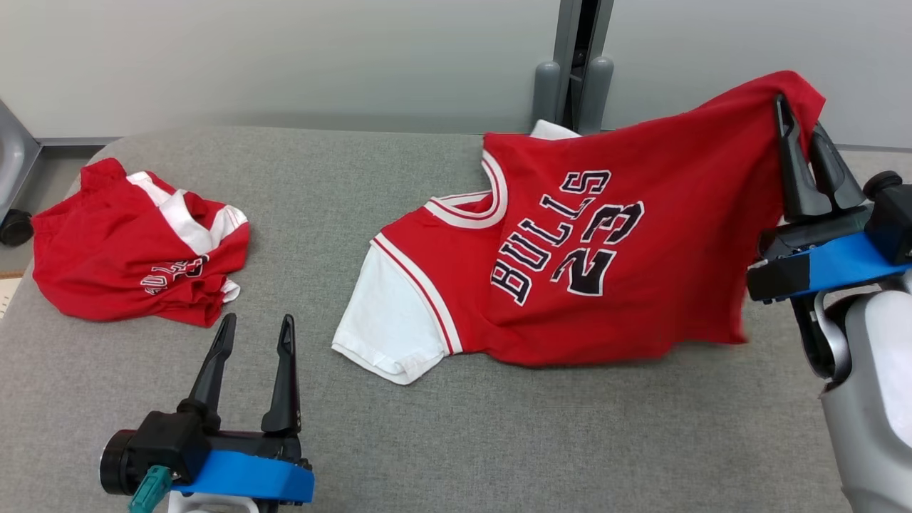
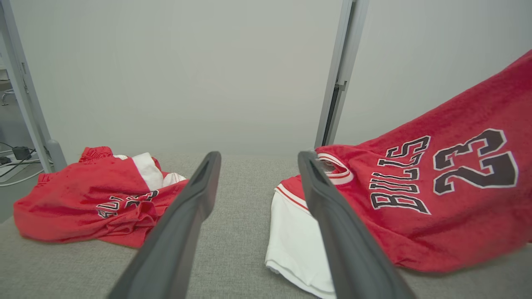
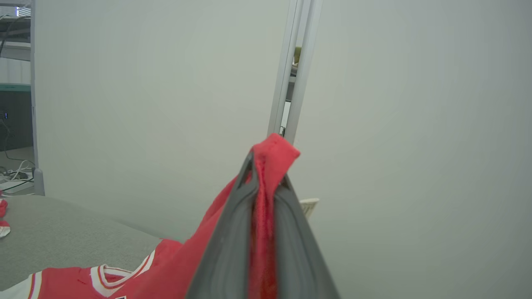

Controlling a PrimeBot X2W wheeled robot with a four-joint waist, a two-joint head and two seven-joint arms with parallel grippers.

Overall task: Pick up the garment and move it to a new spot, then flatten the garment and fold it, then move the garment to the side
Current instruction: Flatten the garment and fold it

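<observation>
Red cloth is what the right gripper (image 1: 799, 117) has. Its two dark fingers are squeezed together on one bottom corner of the jersey (image 1: 605, 263). That corner is lifted up at the upper right of the head view. In the right wrist view a little red tip pokes out past the fingers.

The rest of the jersey slopes down from that corner to the grey table (image 1: 499, 442) in the middle of the frame. So its long way runs from upper right to lower left. It ends at the white sleeve (image 1: 385, 320), which lies flat on the table.

The left gripper (image 1: 257, 320) sits at the lower left. Its fingers are wide apart and hold nothing. The white sleeve lies just to its right and a bit higher in the frame, so this arm is the nearer one to that end.

A second red garment (image 1: 135, 249) is bunched up at the left, well apart from the jersey.

The far edge of the table is close behind the jersey's collar. I think the best room is the bare grey strip along the bottom of the frame and the gap between the two garments.
</observation>
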